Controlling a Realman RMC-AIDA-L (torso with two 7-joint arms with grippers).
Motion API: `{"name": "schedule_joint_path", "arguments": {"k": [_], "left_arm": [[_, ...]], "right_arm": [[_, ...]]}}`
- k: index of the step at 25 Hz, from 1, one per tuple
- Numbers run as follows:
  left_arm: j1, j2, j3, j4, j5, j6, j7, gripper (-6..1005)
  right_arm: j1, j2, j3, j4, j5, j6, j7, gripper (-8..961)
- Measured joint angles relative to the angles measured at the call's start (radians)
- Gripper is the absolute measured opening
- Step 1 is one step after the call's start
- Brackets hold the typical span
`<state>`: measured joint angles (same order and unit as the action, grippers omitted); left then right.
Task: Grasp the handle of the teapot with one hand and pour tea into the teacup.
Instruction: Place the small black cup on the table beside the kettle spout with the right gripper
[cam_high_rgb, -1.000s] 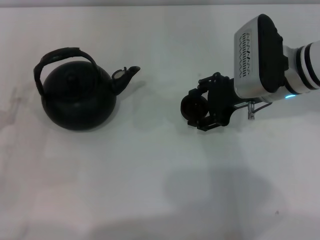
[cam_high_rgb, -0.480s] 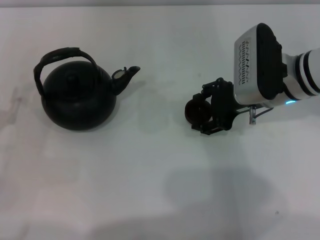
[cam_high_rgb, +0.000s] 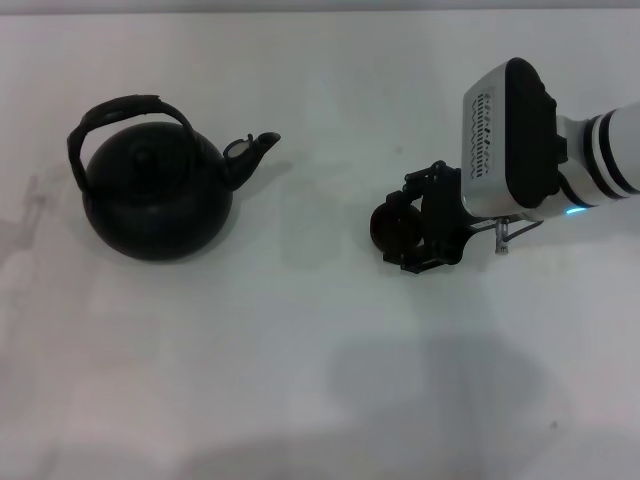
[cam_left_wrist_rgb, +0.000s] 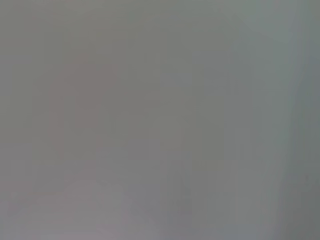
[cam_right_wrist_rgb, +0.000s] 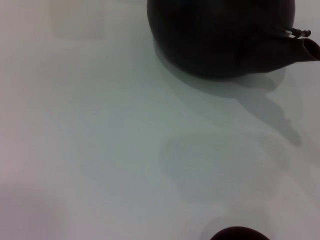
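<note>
Since a second ago: right arm's wrist housing has turned slightly and the cup with it has crept a little to the robot's right; teapot unmoved.

Head view. Right gripper (cam_high_rgb: 405, 228), black fingers either side of the teacup (cam_high_rgb: 390, 225) and apparently clenched on it. Teapot (cam_high_rgb: 158, 193) well apart at the robot's left on the white table (cam_high_rgb: 300, 380), spout toward the cup, handle (cam_high_rgb: 125, 110) arched upright and free. Left gripper not in view.

Left wrist view. Featureless grey; nothing identifiable.

Right wrist view. Teapot belly (cam_right_wrist_rgb: 215, 35) and spout; cup rim (cam_right_wrist_rgb: 239, 234) at the frame edge; own fingers not shown.

Risks. Cup may tip or skid if released while off level. Cup left this far from the spout would make the pour miss.
</note>
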<state>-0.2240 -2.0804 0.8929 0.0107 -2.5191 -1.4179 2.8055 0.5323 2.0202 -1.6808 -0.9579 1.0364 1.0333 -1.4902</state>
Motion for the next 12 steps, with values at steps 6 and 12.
{"name": "schedule_joint_path", "arguments": {"k": [6, 12], "left_arm": [[0.000, 0.000, 0.000, 0.001, 0.002, 0.001, 0.000, 696], [0.001, 0.000, 0.000, 0.000, 0.002, 0.002, 0.000, 688]], "right_arm": [[0.001, -0.002, 0.004, 0.001, 0.005, 0.002, 0.002, 785], [0.004, -0.003, 0.005, 0.003, 0.001, 0.007, 0.002, 791]]}}
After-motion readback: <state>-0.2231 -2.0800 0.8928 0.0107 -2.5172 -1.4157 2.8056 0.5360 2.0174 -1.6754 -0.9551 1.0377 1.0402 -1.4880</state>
